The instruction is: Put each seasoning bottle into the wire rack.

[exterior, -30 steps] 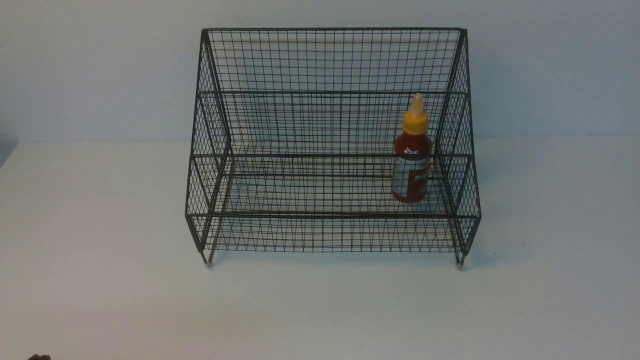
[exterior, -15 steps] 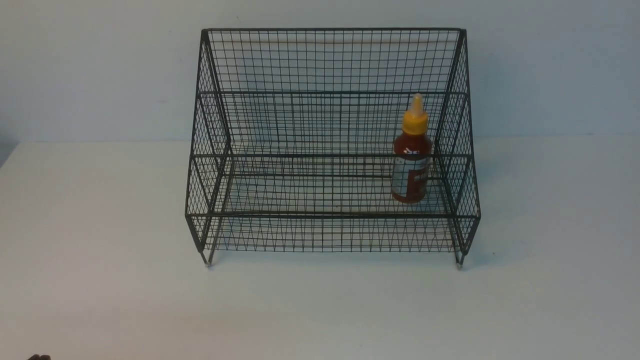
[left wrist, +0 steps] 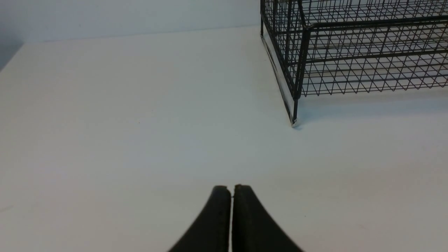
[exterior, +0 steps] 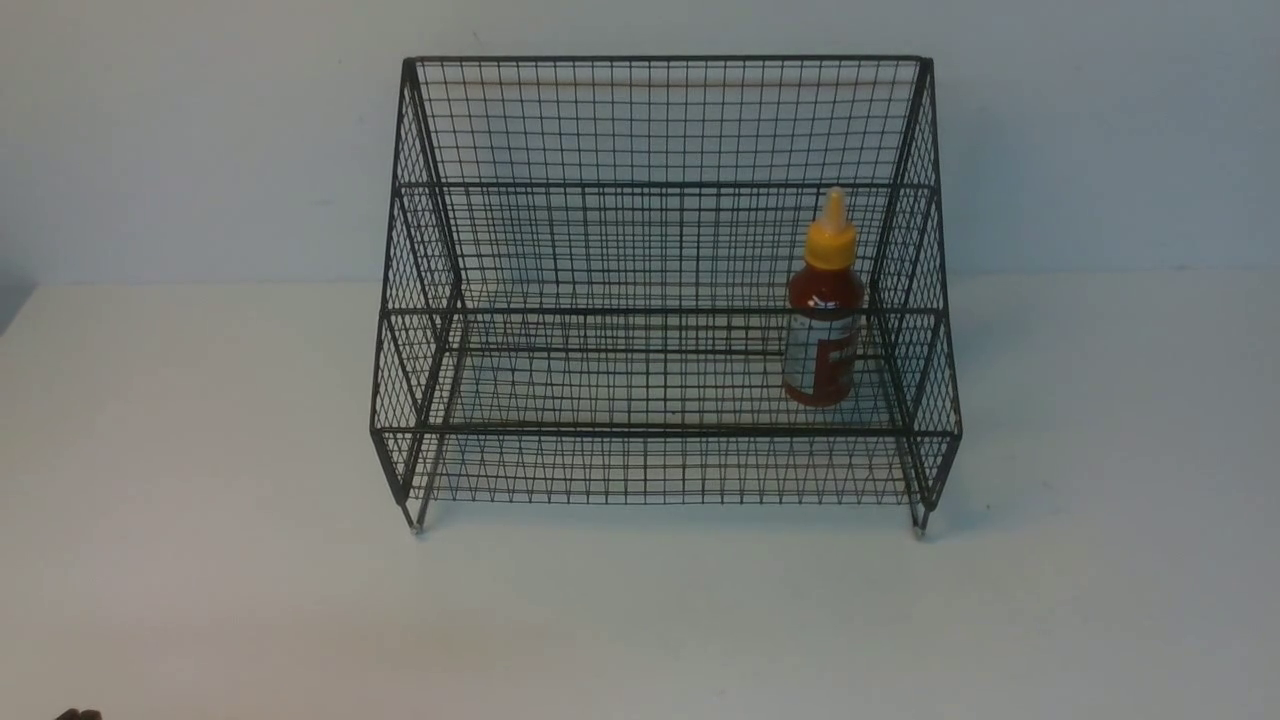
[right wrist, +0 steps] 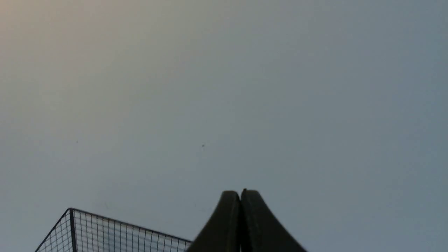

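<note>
Step in hand: the placing looked finished, with the sauce squeeze bottle (exterior: 823, 300) inside the black wire-mesh rack (exterior: 665, 433) and both arms apparently at rest or withdrawn
Next move: no further placing seemed called for; the arms needed only to keep away from the mesh, since a knock might have tipped the bottle
Sauce bottle's place: within the rack, near its right side and well apart from its left side, seen through the front mesh; which tier bore its base could not be told with certainty
Sauce bottle's stance: nearly upright, nozzle pointing up
Sauce bottle's look: dark red body, yellow cap (exterior: 830, 245) with a paler pointed nozzle (exterior: 834, 208), and a label (exterior: 822, 352) part whitish, part red, its characters too blurred behind the wires to read
Rack's place: toward the back edge of the white worktop (exterior: 640, 620), well apart from its back left corner, short feet on the surface and tall grid back near the wall (exterior: 200, 140)
Left pincer: the left gripper (left wrist: 231, 190) had its fingers together, with nothing between them
Right pincer: the right gripper (right wrist: 240, 195) also had its fingers together, holding nothing
</note>
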